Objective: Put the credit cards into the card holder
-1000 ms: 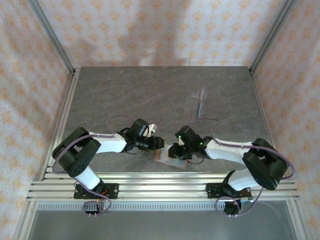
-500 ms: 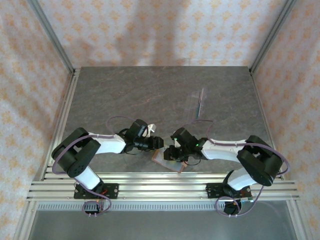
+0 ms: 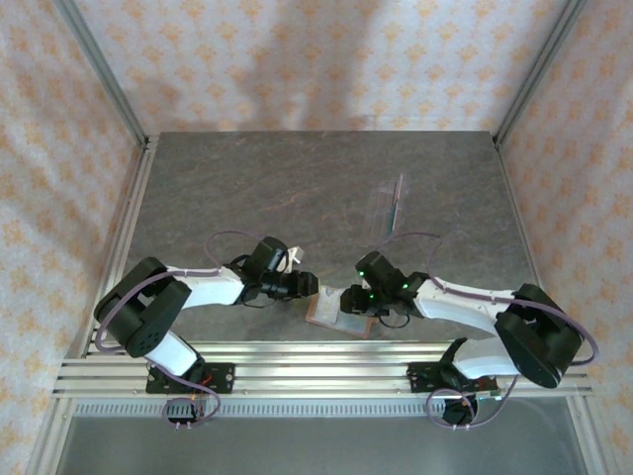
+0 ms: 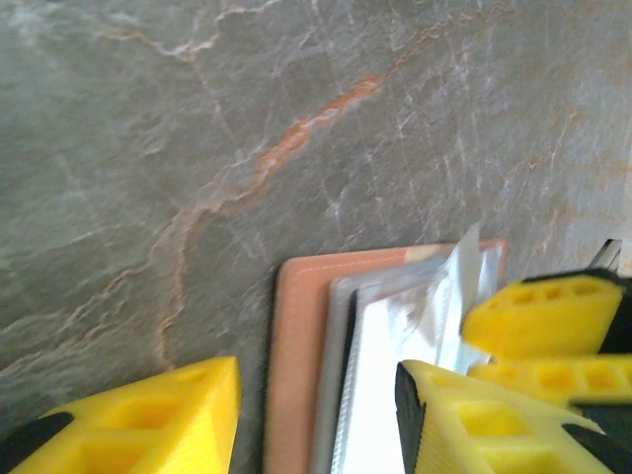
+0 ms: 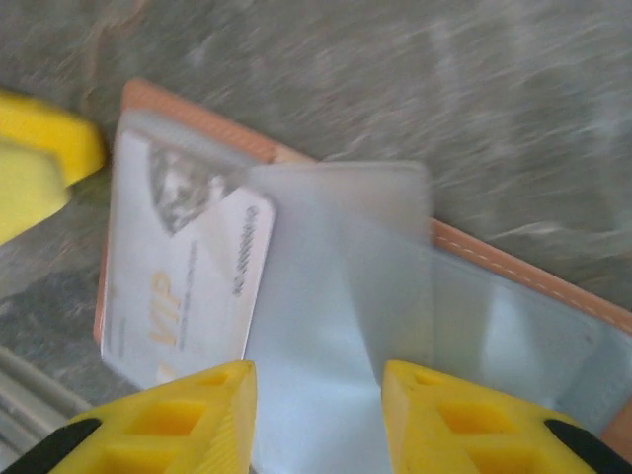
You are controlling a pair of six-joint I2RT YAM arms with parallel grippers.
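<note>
The card holder (image 3: 334,320) lies open near the table's front edge, reddish-brown leather (image 4: 296,346) with clear sleeves (image 5: 513,336). A pale card with orange "VIP" lettering (image 5: 178,286) sits under plastic on its left part. A pale grey-blue rectangle (image 5: 346,257) lies tilted across the middle; I cannot tell whether it is a card or a sleeve leaf. My right gripper (image 5: 316,380) is open just over it, touching nothing. My left gripper (image 4: 316,380) is open astride the holder's edge, one finger (image 4: 464,425) on the sleeves. No black card shows near the holder.
A clear plastic stand (image 3: 389,206) stands mid-table to the right with a thin dark strip (image 3: 397,198) upright in it. The two grippers (image 3: 315,286) (image 3: 348,300) are close together over the holder. The aluminium rail (image 3: 316,371) runs just in front.
My right gripper's jaws have opened wider and the right arm has shifted slightly over the holder. The left gripper has stayed almost still.
</note>
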